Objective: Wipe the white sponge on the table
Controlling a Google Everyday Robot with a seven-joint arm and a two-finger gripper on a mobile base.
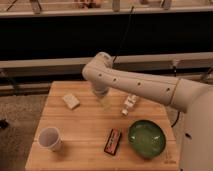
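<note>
The white sponge (71,101) lies flat on the back left part of the light-wood table (85,125). My white arm reaches in from the right and bends down at its elbow. My gripper (104,101) hangs below it over the table's back middle, a short way to the right of the sponge and apart from it. Its fingers stand open with nothing between them.
A white paper cup (50,138) stands at the front left. A green bowl (146,138) sits at the front right, with a dark snack bar (113,141) beside it. A small white bottle (130,104) lies right of the gripper. A dark wall with rails runs behind the table.
</note>
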